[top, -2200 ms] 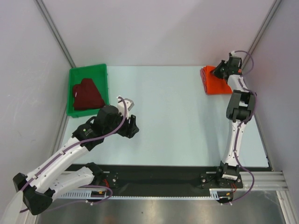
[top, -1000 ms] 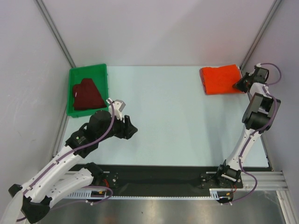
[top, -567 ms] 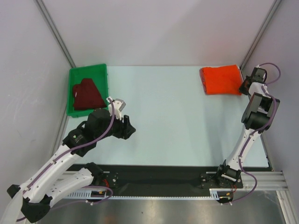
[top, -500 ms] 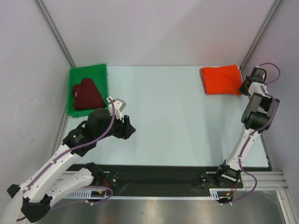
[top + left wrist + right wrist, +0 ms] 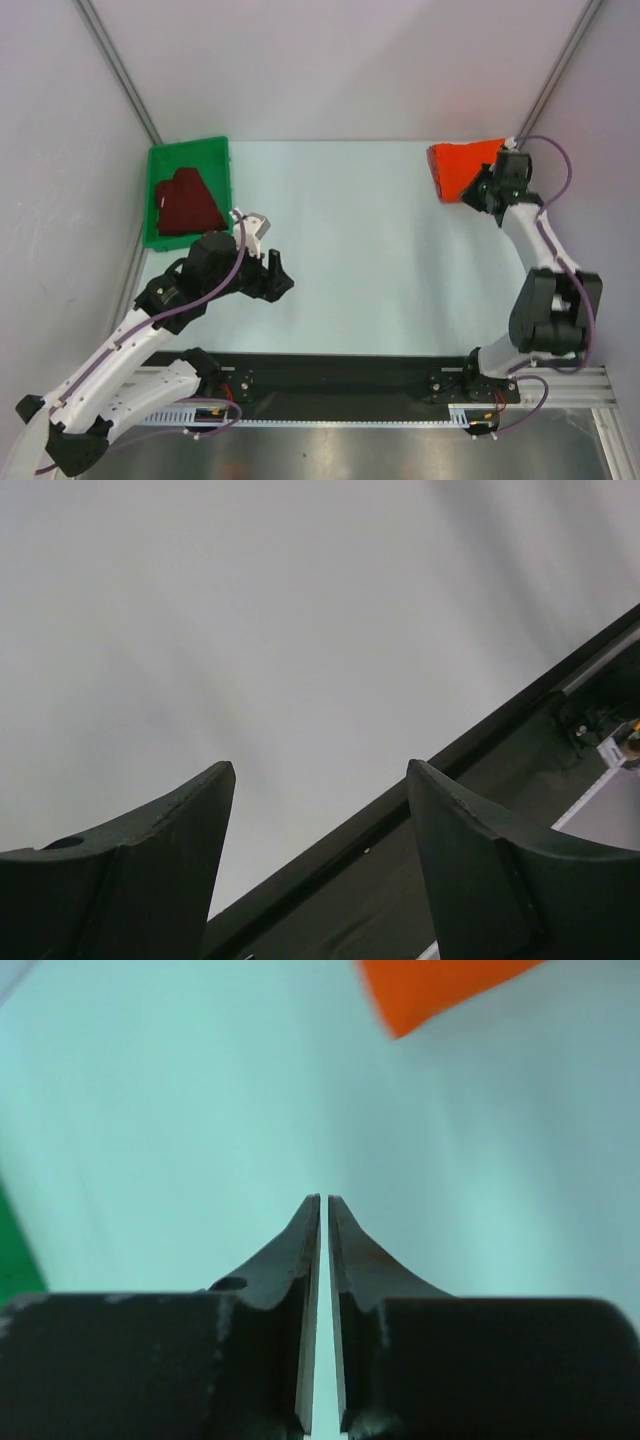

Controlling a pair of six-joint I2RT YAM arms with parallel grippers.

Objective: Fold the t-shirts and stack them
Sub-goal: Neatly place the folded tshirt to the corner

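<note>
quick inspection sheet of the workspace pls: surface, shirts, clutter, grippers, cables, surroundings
surface: pale blue-green table, no stains seen
job's things: orange t-shirt folded at the far right corner; maroon t-shirt bunched in the green bin; pink t-shirt folded under the orange one
clutter: nothing seen
grippers: left gripper open, empty, over the table's left side; right gripper all but shut, empty, by the orange t-shirt
cables: purple cables run along both arms, no snag seen
surroundings: plain grey walls; black rail at the near edge
</note>
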